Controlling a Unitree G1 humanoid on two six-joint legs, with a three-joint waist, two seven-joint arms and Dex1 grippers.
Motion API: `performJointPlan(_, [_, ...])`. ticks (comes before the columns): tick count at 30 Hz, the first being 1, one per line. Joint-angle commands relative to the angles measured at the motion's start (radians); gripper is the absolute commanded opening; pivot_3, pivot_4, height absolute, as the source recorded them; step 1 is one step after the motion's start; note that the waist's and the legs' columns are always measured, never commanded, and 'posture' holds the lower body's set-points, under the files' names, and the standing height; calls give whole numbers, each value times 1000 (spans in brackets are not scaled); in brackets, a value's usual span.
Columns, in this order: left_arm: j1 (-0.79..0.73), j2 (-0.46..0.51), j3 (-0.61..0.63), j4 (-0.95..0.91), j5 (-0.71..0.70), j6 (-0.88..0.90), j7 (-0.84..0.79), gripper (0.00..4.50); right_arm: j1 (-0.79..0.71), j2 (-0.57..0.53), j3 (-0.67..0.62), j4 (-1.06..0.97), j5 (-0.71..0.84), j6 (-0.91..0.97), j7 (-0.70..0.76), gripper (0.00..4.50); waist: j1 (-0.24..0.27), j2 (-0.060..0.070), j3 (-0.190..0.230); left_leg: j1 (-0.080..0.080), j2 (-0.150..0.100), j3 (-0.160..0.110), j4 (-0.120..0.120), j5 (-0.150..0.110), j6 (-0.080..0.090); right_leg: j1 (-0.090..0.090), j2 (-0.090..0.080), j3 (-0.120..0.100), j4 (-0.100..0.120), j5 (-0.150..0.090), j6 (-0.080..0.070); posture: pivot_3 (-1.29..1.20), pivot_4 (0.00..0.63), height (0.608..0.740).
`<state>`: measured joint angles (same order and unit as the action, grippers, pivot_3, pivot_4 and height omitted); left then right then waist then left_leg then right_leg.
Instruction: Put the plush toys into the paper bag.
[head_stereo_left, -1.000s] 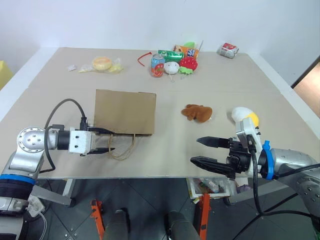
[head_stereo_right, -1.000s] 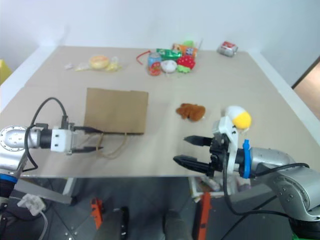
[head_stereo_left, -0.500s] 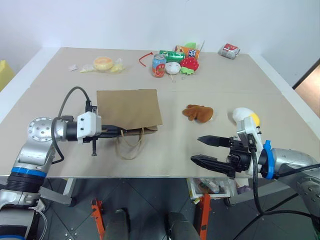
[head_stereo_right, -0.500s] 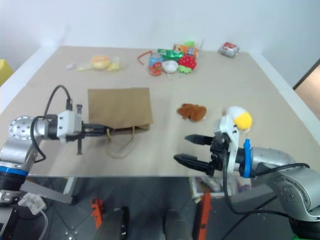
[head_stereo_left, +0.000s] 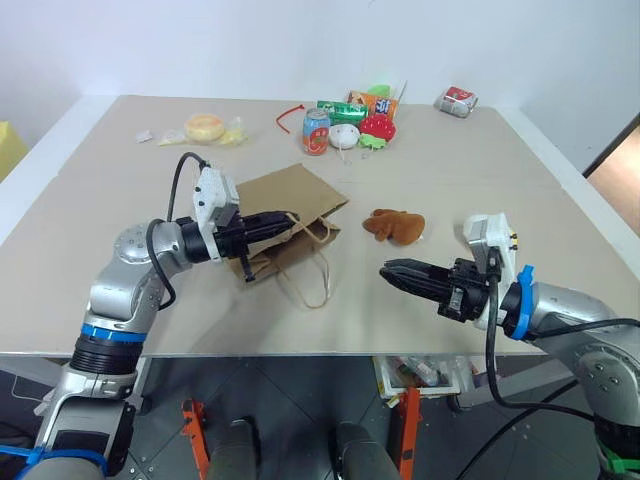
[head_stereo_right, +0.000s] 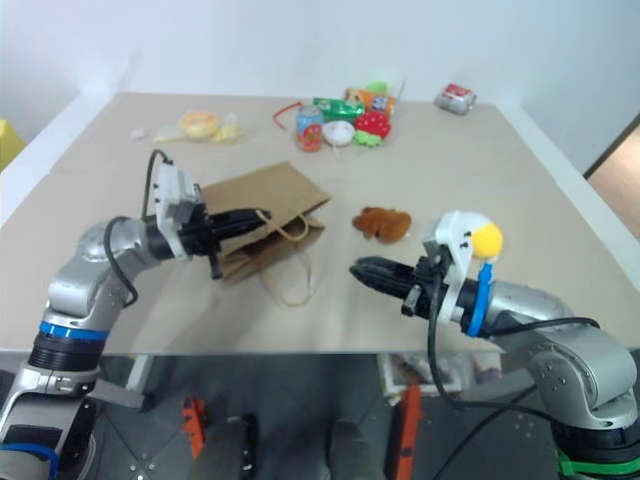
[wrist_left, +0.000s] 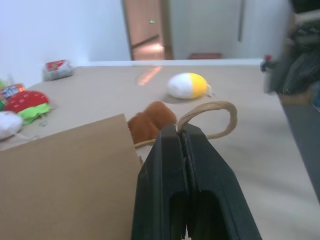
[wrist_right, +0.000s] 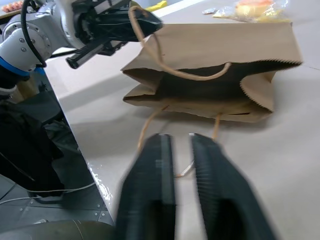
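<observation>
**Bag mouth held up by one handle; toys not yet loaded**

Left end effector (head_stereo_left: 285, 220) is clamped on a cord handle (wrist_left: 210, 107) of the paper bag (head_stereo_left: 290, 205), evidently to lift its mouth open. Right end effector (head_stereo_left: 395, 272), fingers nearly together, is empty. At its 12 o'clock on the table (head_stereo_left: 120, 190) lies the brown plush animal (head_stereo_left: 395, 226); at 3 o'clock the white-and-yellow egg plush (head_stereo_right: 478, 238).

the paper bag (head_stereo_left: 290, 205) lies left of centre on the table (head_stereo_left: 450, 160), mouth toward the right. the furry animal (head_stereo_left: 394, 225) lies just right of it, the egg toy (head_stereo_right: 474, 236) farther right. a clutter of snacks (head_stereo_left: 350, 120) sits far behind.
</observation>
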<state>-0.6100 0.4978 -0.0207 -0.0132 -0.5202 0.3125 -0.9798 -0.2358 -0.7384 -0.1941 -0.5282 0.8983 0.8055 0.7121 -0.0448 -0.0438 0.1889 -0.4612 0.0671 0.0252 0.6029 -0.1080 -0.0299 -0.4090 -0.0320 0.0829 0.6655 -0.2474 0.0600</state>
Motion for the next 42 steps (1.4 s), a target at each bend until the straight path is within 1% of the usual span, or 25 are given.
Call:
performJointPlan(1, [-53,-27,61,-66,-76,73,64,0,-96,50,98,45,-89,-33,-42,70,-3,0,0,0,0,0,0,0,0,0,1,0,0,0,0,0,150,740])
performJointPlan(6, [-64,-50,75,-116,-129,135,91,0,-229,150,273,154,-252,-88,-65,70,-3,0,0,0,0,-1,0,0,0,0,2,1,0,3,-2,0,150,740])
performJointPlan(10, [-58,-57,75,-145,-138,154,103,0,-328,229,361,280,-381,-149,-87,70,-2,0,0,0,0,-1,0,0,0,0,2,1,0,2,-1,0,150,740])
performJointPlan(13, [-51,-56,73,-160,-140,158,107,0,-386,279,388,370,-451,-188,-100,70,-2,0,0,0,0,-1,0,0,0,-1,3,1,0,2,-1,0,150,740])
performJointPlan(17, [-43,-60,78,-180,-146,172,121,0,-416,327,389,412,-482,-204,-91,70,1,0,0,-1,0,-2,0,0,0,0,3,1,0,3,1,0,150,740])
performJointPlan(20, [-36,-66,80,-192,-154,179,136,0,-426,366,427,459,-536,-209,-101,70,0,0,0,-1,0,-2,-1,0,0,-1,3,1,0,3,1,0,150,740])
performJointPlan(25, [-36,-80,87,-205,-168,188,172,0,-450,407,518,577,-677,-181,-152,70,0,0,0,-1,0,-3,-2,0,0,-1,4,1,0,3,0,0,150,740])
performJointPlan(30, [-60,-112,112,-198,-184,182,225,0,-459,434,548,678,-762,-133,-201,70,-1,0,0,-1,0,-2,-2,0,0,-1,4,1,0,3,0,0,150,740])
performJointPlan(34, [-71,-152,123,-219,-160,94,242,0,-458,440,546,692,-789,-112,-204,70,0,0,0,-1,0,-3,-2,0,0,-1,4,1,0,2,0,0,150,740])
performJointPlan(38, [-51,-162,71,-269,-47,-101,182,0,-460,442,529,695,-795,-106,-197,70,0,0,0,-1,0,-3,-2,1,-1,0,4,1,-1,3,-1,0,150,740])
performJointPlan(42, [-38,-163,33,-263,49,-256,140,0,-462,444,520,697,-796,-106,-197,70,1,0,0,-1,0,-2,-2,1,-1,0,4,1,-1,4,-2,0,150,740])
